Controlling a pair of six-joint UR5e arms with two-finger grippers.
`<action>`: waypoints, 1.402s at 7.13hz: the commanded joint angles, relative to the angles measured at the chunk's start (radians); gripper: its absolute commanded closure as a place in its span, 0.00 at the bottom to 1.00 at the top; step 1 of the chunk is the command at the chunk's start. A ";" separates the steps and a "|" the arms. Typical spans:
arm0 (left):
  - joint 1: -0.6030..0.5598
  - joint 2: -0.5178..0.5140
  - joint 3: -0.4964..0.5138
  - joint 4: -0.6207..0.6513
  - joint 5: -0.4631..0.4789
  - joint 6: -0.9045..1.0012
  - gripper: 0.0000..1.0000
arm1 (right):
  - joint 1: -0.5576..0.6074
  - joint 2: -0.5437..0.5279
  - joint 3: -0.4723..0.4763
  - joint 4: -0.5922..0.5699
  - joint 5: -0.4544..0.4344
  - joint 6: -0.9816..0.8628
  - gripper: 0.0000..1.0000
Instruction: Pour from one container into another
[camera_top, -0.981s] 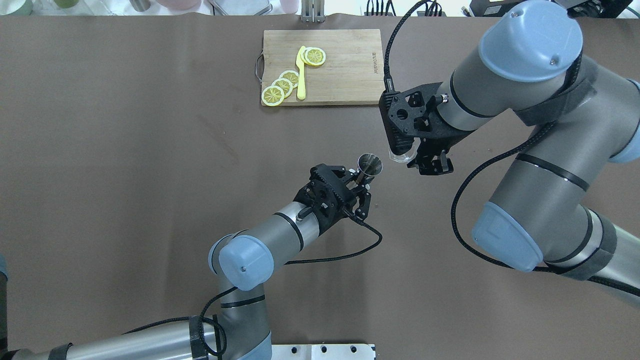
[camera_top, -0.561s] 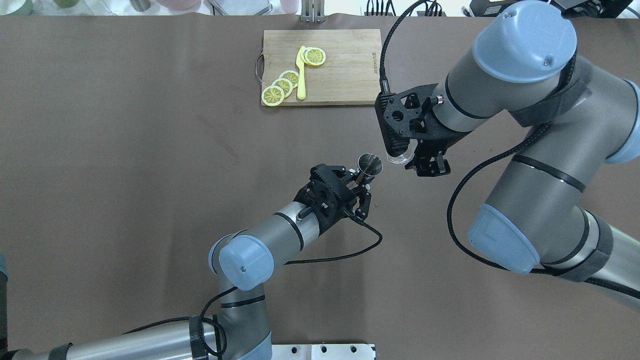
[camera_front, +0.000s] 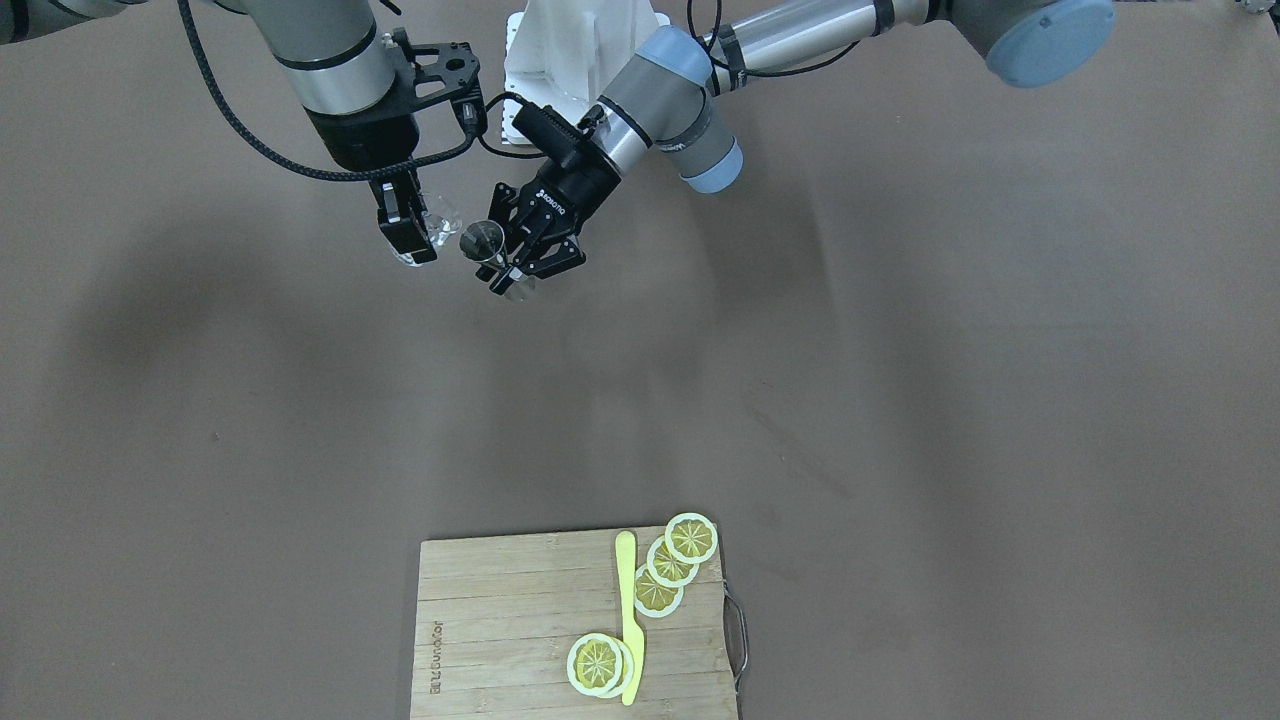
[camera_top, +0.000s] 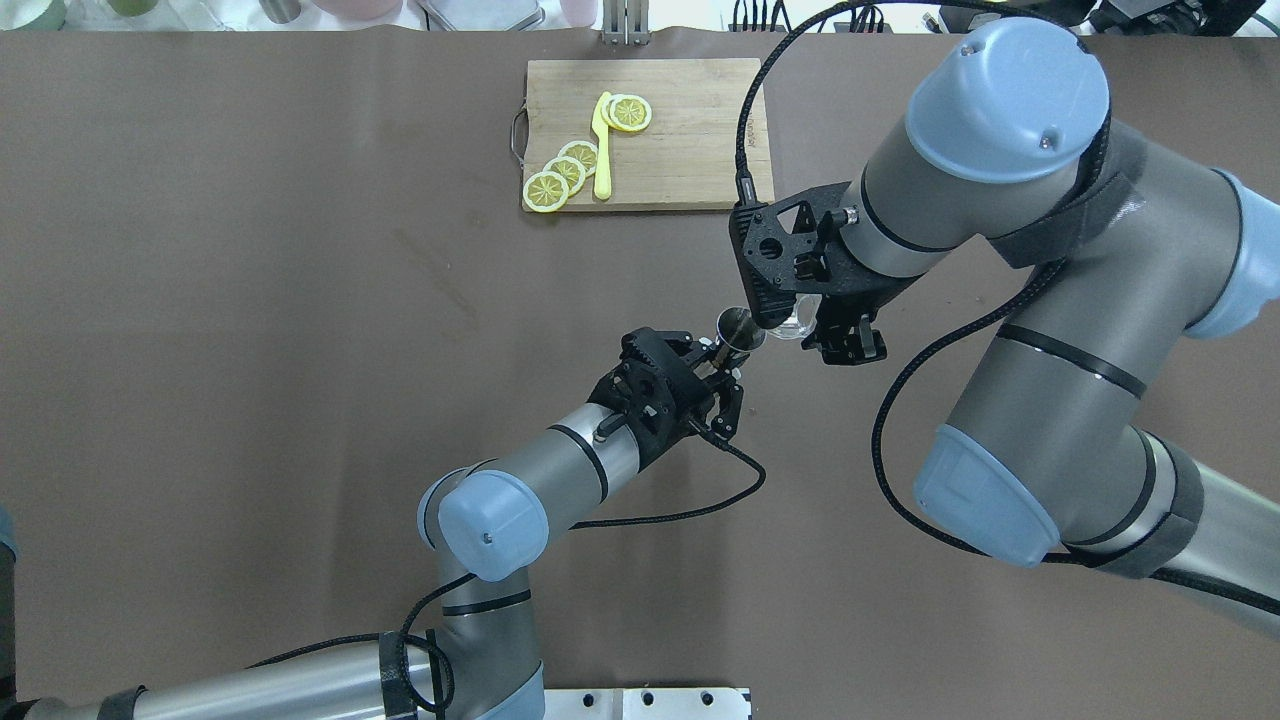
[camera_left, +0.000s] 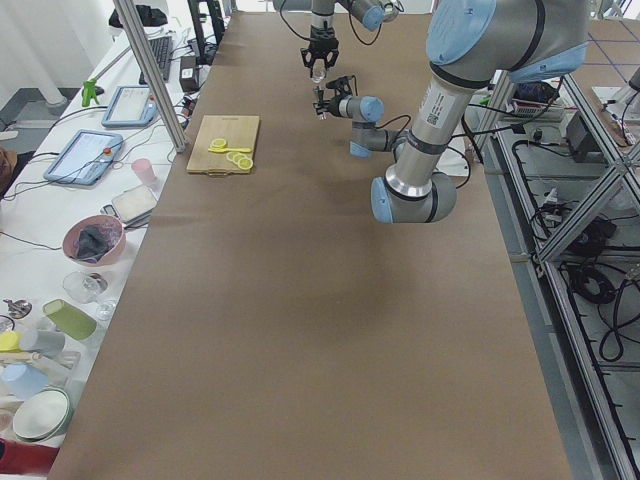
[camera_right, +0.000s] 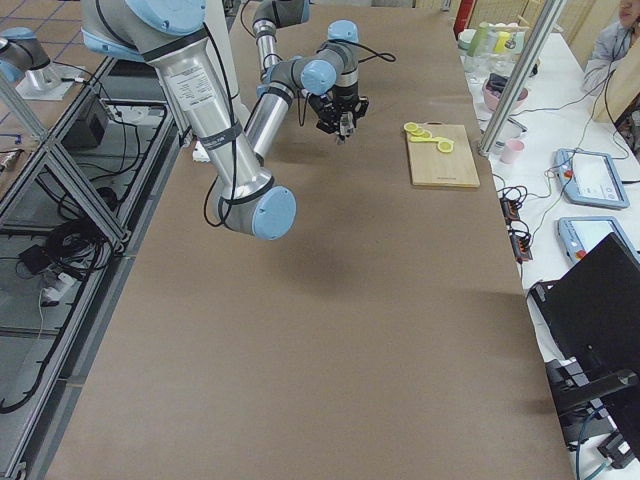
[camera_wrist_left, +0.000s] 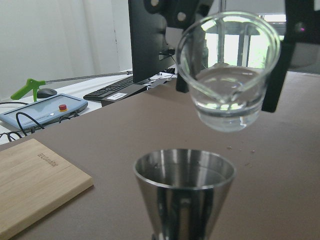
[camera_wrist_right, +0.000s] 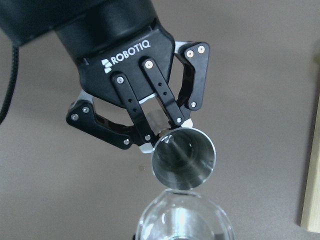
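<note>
Jigger (camera_top: 738, 329) clamped in left hand (camera_top: 722, 362); right hand (camera_front: 424, 236) grips the glass (camera_wrist_left: 227, 75), mostly hidden from overhead.

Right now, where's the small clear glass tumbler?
Overhead view, centre-right: the small clear glass tumbler hangs in the right pincer, raised off the table, just right of the grey steel hourglass jigger held by the left pincer.

I see a bamboo cutting board (camera_top: 690, 150) at the far edge of the brown table (camera_top: 250, 350). Lemon slices (camera_top: 546, 191) and a yellow knife (camera_top: 602, 160) lie on it. Side bench: pink bowl (camera_left: 93, 241), tablets (camera_left: 84, 158), cups.
</note>
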 joint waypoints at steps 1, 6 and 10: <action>0.000 0.000 0.000 -0.002 0.000 0.000 1.00 | -0.005 0.010 0.000 -0.028 -0.012 -0.002 1.00; 0.000 0.000 0.000 -0.002 0.000 0.000 1.00 | -0.008 0.042 -0.009 -0.076 -0.030 -0.002 1.00; 0.000 0.000 0.000 -0.003 0.000 0.000 1.00 | -0.011 0.083 -0.024 -0.136 -0.066 -0.002 1.00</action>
